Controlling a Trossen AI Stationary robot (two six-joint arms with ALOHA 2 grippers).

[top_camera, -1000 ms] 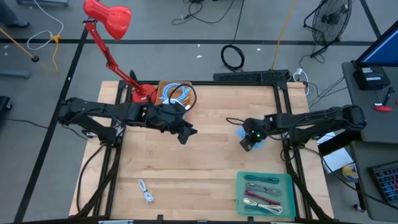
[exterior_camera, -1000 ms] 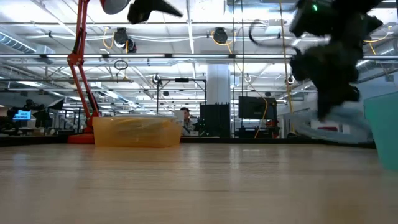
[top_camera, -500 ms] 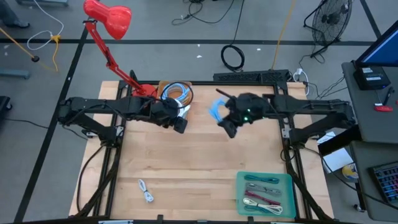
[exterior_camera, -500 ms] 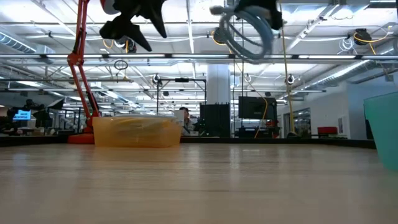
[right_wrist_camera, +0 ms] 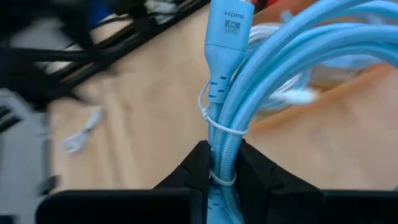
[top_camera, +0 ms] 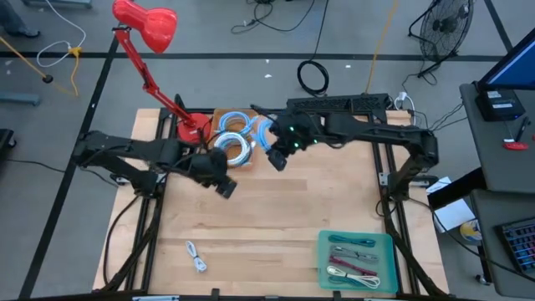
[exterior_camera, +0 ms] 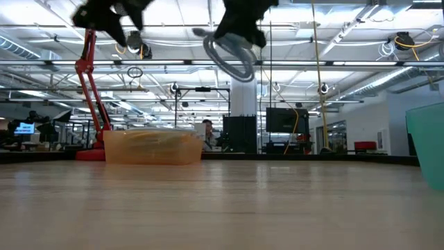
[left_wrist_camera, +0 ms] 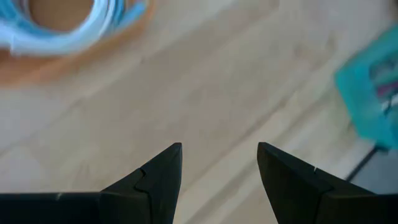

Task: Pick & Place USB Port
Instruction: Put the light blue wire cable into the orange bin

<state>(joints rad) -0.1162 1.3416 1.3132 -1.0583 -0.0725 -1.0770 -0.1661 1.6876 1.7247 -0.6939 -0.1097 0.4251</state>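
To the right of the orange bin (top_camera: pixel 236 125), the right gripper (top_camera: pixel 277 156) pinches a coiled blue cable (right_wrist_camera: pixel 261 68), probably for release, while the left gripper (top_camera: pixel 224 187) waits open

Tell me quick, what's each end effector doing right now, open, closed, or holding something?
Left end effector: open, holding nothing, over bare table.
Right end effector: shut on the light blue coiled cable, held in the air near the bin.

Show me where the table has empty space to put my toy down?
Bare wood fills the middle of the table, between the left gripper and the teal tray. It's crowded at the back, where the right gripper holds a blue cable by the orange bin.
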